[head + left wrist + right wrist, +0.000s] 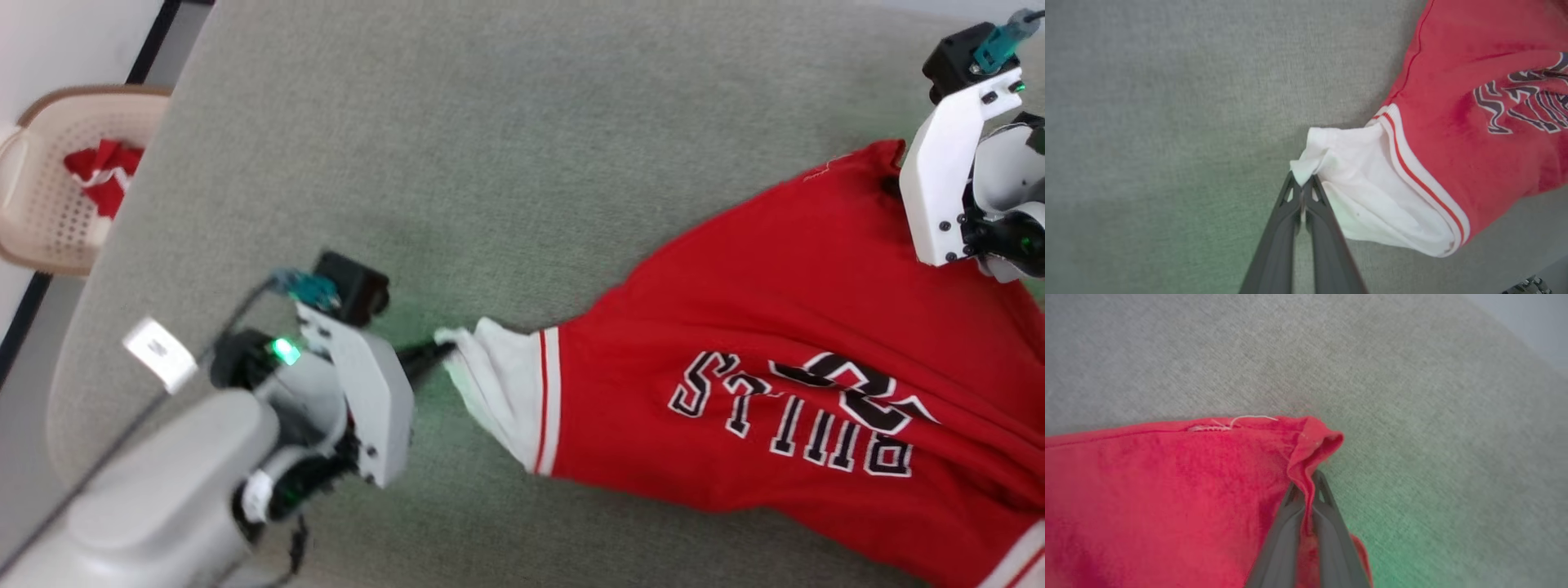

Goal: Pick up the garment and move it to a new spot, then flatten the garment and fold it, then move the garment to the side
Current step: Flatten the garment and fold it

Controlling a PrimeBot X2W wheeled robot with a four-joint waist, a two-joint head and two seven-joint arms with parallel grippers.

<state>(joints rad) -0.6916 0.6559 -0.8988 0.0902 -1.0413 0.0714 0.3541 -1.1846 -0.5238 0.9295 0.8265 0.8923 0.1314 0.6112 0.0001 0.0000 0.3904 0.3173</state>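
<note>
The garment (775,327), a red jersey, lies on the grey, fabric-covered tabletop (490,147), filling the right side of the head view and running off its right and lower edges. It lies partly spread, with loose folds across the chest. Its black, white-outlined "BULLS" lettering (784,425) faces up and reads upside down from the head camera, with a creased numeral just above it.

The left claw (1302,183) is pressed together on the outer tip of the white sleeve (1372,192). A small wad of white cloth is bunched between its dark fingers, and the sleeve is drawn out to a point toward the robot's left. The sleeve's cuff trim, white with a red stripe, sits where it meets the red body.

The right claw (1308,479) is pinching a fold of red fabric at a corner of the hem, beside a loose white thread. The cloth rises in a small ridge over its tips.

At the far left, off the tabletop, a beige perforated basket (33,212) holds some red and white cloth (102,175), possibly another jersey, though it is too small to tell.
</note>
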